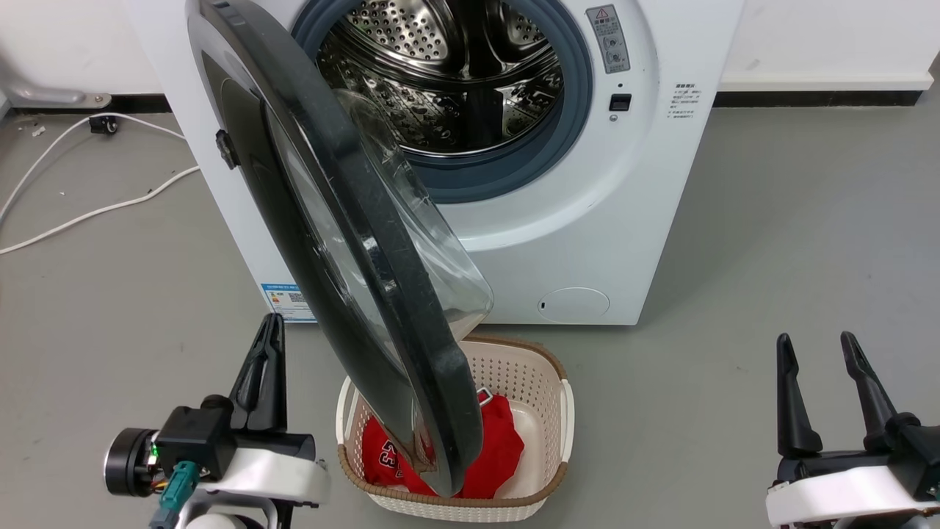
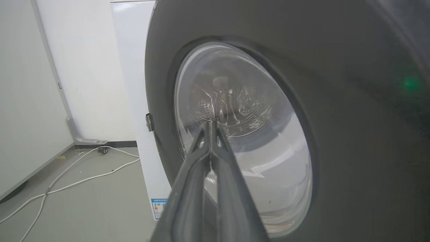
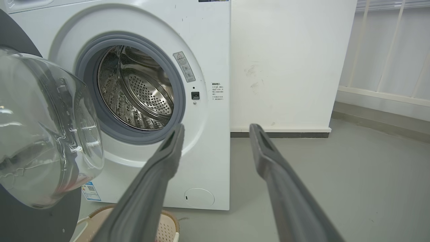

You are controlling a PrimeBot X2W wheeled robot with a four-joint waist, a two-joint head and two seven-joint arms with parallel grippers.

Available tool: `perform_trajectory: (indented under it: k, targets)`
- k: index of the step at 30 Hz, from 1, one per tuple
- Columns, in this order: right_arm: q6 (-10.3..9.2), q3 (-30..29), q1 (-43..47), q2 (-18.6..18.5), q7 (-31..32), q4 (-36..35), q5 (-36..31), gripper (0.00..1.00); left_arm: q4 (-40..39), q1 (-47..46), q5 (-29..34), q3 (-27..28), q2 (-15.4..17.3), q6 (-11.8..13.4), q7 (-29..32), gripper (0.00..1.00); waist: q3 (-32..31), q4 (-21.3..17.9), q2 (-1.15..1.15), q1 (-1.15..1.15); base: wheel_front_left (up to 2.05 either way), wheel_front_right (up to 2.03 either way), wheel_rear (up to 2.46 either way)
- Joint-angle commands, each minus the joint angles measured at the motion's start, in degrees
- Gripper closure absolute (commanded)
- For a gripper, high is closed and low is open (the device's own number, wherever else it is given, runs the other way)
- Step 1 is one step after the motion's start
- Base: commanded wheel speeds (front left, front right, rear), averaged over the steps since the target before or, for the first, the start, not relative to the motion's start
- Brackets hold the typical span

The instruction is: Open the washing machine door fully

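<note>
The washing machine door [image 1: 367,242], glossy black with a clear bulging glass bowl, stands swung out roughly edge-on to my head view, hinged at the left of the white washing machine [image 1: 587,220]. The steel drum [image 1: 455,73] shows behind it. My left gripper [image 1: 270,323] is shut and empty at the lower left, just left of the door's outer face; in the left wrist view its fingertips [image 2: 211,125] point at the door's window [image 2: 248,141]. My right gripper [image 1: 816,344] is open and empty at the lower right, well clear of the door [image 3: 43,134].
A woven basket [image 1: 543,367] with red clothing [image 1: 499,448] sits on the grey floor under the door's lower edge. White cables [image 1: 88,213] lie on the floor at the left. A white wall runs behind the machine.
</note>
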Motion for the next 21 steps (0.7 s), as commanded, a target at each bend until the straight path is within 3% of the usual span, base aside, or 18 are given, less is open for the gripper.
perform_trajectory:
  k: [1,8,15,21]
  targets:
    - [-0.02,0.19,-0.63,0.11,-0.08,0.16,0.2,0.0,-0.73,-0.92,-0.06,0.19,-0.02,-0.12,-0.15,1.0,0.03,-0.02,0.0,0.0,0.0,0.0,0.0]
    - [-0.02,0.14,-0.65,0.12,-0.08,0.72,-0.21,0.0,-7.76,-2.43,-0.64,0.86,-0.02,0.14,-0.15,1.0,0.15,0.12,0.0,0.0,0.0,0.0,0.0]
    - [-0.02,0.11,-1.02,0.11,-0.08,1.2,-0.08,0.0,-22.3,-5.64,-1.36,0.5,-0.03,1.39,-0.14,1.0,0.3,0.19,0.0,0.0,0.0,0.0,0.0]
    - [-0.02,0.3,-1.31,0.11,-0.08,1.39,0.13,0.0,-34.02,-8.46,-0.07,-2.79,-0.03,1.03,-0.13,1.0,0.43,-0.1,0.0,0.0,0.0,0.0,0.0]
